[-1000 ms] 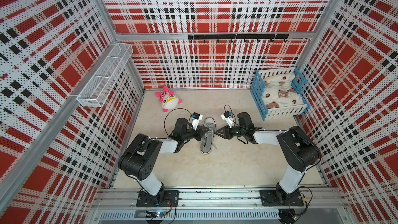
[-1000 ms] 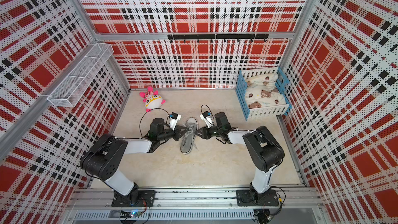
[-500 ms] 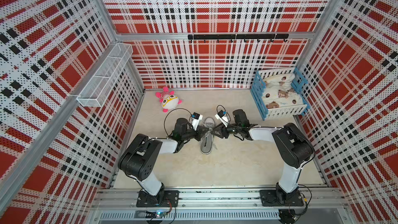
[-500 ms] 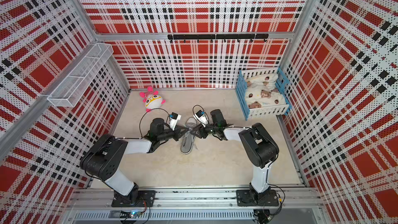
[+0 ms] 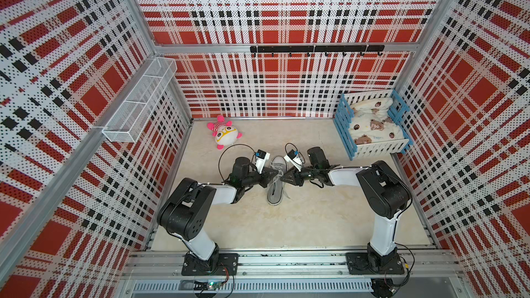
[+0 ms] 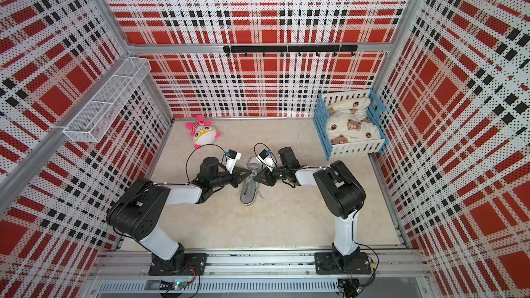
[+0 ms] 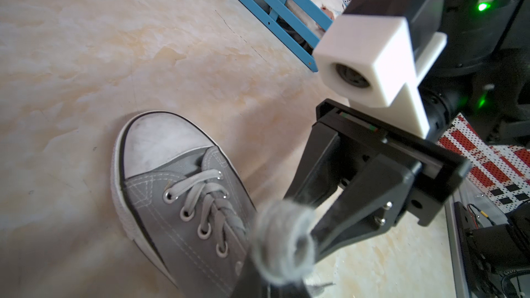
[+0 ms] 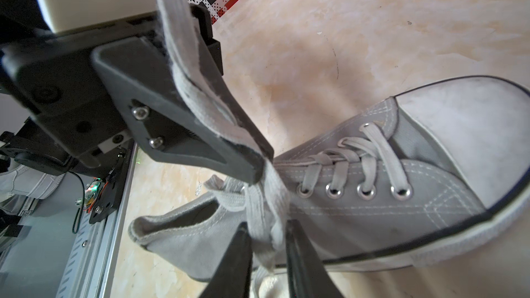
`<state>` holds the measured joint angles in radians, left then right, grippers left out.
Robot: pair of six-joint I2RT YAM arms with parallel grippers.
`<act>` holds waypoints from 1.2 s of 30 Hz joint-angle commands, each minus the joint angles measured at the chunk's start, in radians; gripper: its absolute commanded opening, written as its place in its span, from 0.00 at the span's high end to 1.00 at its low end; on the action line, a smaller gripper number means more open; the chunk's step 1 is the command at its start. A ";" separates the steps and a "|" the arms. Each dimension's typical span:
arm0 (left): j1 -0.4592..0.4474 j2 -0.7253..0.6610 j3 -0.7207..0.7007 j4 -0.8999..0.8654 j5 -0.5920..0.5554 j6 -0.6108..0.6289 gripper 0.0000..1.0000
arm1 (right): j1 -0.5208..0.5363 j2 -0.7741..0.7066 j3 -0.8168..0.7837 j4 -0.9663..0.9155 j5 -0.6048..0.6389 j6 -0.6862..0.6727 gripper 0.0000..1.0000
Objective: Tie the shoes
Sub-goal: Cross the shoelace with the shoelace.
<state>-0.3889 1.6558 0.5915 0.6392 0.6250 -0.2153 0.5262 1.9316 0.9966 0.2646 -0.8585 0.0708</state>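
Grey canvas low-top sneaker with a white rubber toe cap (image 5: pixel 275 190) lies mid-way across the beige table (image 5: pixel 315 219), squarely between my two arms. Its long axis runs away from the robot, toe at the far end. My left gripper (image 8: pixel 258 169) is clamped on a pale grey flat lace (image 8: pixel 183 61) above the eyelets. The right gripper (image 8: pixel 268 239) faces it from the opposite side. Its jaws are narrow around the strands just below that pinch, but I cannot tell whether they grip.
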 commanded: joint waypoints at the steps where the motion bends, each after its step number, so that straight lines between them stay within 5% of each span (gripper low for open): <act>1: -0.008 -0.030 -0.001 0.033 0.026 0.016 1.00 | 0.008 0.024 0.019 0.052 -0.012 0.031 0.76; 18: -0.014 -0.034 -0.001 0.033 0.025 0.018 1.00 | 0.025 -0.002 0.007 0.059 0.212 0.161 0.80; 30: -0.021 -0.032 0.001 0.033 0.026 0.019 1.00 | 0.056 -0.010 0.001 0.106 0.255 0.234 0.87; 36: -0.025 -0.034 0.002 0.033 0.023 0.020 1.00 | 0.085 -0.030 -0.027 0.127 0.371 0.261 0.94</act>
<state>-0.4011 1.6558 0.5915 0.6361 0.6235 -0.2115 0.5941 1.9350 0.9939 0.3592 -0.5770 0.3080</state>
